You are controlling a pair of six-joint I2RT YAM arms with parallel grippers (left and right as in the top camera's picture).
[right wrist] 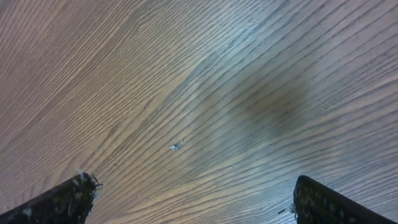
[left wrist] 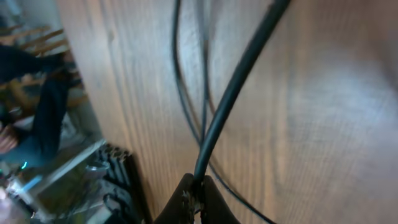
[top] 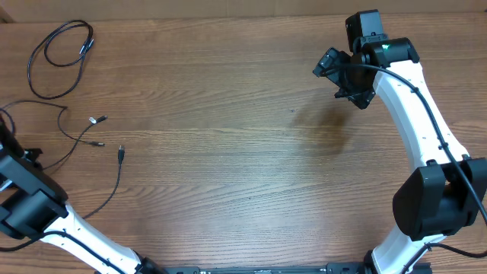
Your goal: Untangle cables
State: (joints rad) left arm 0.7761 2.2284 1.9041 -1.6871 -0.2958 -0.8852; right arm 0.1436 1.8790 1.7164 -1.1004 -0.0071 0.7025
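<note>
A thin black cable (top: 116, 179) with small metal plugs trails over the left part of the wooden table. A second black cable (top: 59, 55) lies in a loose coil at the far left corner. My left gripper (left wrist: 198, 194) is at the table's left edge and is shut on a thick black cable (left wrist: 239, 84); thinner strands cross beside it. In the overhead view the left jaws are hidden by the arm. My right gripper (top: 346, 76) hovers at the far right, open and empty, with only bare wood (right wrist: 199, 112) between its fingers.
The table's left edge (left wrist: 118, 130) shows in the left wrist view, with a seated person and floor clutter beyond it. A dark shadow falls on the wood near the right arm.
</note>
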